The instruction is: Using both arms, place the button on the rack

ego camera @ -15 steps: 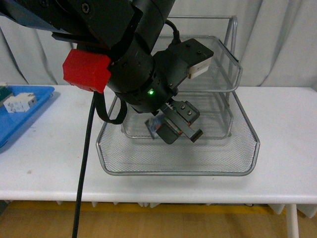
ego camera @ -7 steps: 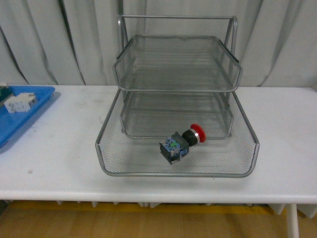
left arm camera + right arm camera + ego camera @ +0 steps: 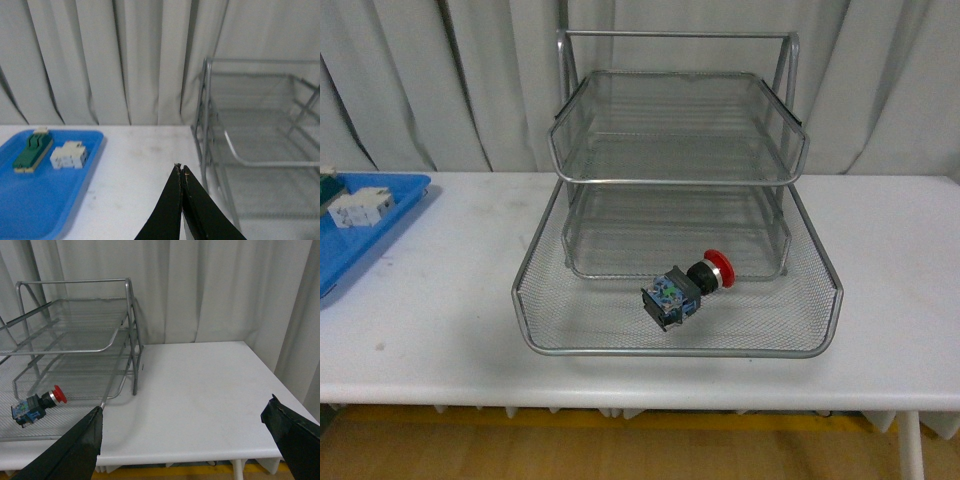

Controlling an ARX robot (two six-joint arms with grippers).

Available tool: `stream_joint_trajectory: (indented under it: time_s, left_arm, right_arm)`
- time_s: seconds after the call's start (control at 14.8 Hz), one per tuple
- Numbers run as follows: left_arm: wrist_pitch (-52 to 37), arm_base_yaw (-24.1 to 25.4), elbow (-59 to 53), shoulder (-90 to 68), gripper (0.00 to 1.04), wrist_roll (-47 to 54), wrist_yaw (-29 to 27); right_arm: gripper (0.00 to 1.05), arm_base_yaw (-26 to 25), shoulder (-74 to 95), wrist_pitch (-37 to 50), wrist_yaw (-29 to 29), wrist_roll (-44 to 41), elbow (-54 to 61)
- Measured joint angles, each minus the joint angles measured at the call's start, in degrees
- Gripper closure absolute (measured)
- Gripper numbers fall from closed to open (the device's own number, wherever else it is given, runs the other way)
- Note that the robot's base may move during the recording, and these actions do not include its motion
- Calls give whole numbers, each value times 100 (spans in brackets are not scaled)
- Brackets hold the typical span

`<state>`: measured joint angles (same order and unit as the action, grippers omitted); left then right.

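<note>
The button (image 3: pixel 684 290), with its red cap, black collar and bluish label, lies on its side in the pulled-out bottom tray of the silver wire rack (image 3: pixel 677 348). It also shows in the right wrist view (image 3: pixel 38 404), inside the rack (image 3: pixel 131 315). Neither arm shows in the front view. My left gripper (image 3: pixel 180 169) is shut and empty, above the table beside the rack's frame (image 3: pixel 206 100). My right gripper (image 3: pixel 185 412) is open and empty, above the table to the right of the rack.
A blue plastic tray (image 3: pixel 405 190) at the table's left holds a white blocky component (image 3: pixel 360 207) and a green-and-cream block (image 3: pixel 33 150). Grey curtains hang behind the white table (image 3: pixel 440 290). The table's right edge shows in the right wrist view.
One second ago an arm filled the front view and held the button over the bottom tray. It has let go and withdrawn out of view; the button lies in the tray.
</note>
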<state>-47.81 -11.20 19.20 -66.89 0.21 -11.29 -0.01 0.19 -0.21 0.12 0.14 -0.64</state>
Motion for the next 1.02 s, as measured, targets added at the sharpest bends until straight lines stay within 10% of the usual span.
stream_joint_trajectory:
  time_s: [1.02]
  left_arm:
    - [1523, 1115, -1867, 3366, 103, -7, 1128]
  right_arm:
    - [6, 0, 0, 0, 2, 0, 0]
